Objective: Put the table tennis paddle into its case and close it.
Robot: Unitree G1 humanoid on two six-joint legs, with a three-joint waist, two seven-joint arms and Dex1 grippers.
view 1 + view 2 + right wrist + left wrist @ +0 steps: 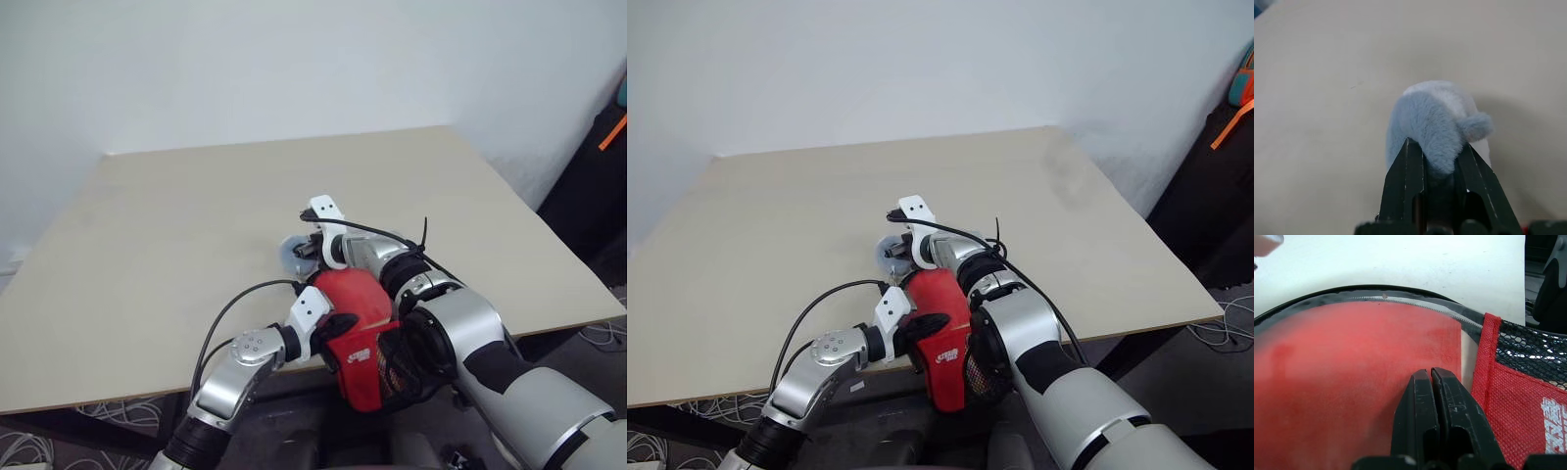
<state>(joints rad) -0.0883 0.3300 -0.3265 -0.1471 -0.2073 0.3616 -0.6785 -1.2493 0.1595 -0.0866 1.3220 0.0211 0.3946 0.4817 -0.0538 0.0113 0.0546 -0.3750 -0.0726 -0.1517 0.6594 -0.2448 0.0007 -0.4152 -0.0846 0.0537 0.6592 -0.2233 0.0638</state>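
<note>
1. The case [367, 338] is being kept at the near edge of the bench [147, 255], partly overhanging it, with its black mesh end nearest the robot.
2. The left claw [1431, 382] is being held clenched, its fingers pressed together against the case's red fabric, apparently so that the pouch is pinned in place.
3. The right claw [1440, 156] is being held clamped on a fluffy blue-grey tuft [1437, 125] at the far end of the case, seemingly a zip pull being drawn to close it.
4. The table tennis paddle is being judged as already inside the case, since none of it is being shown outside.
5. The zip teeth [1415, 304] are being seen curving along the case's dark edging.
</note>
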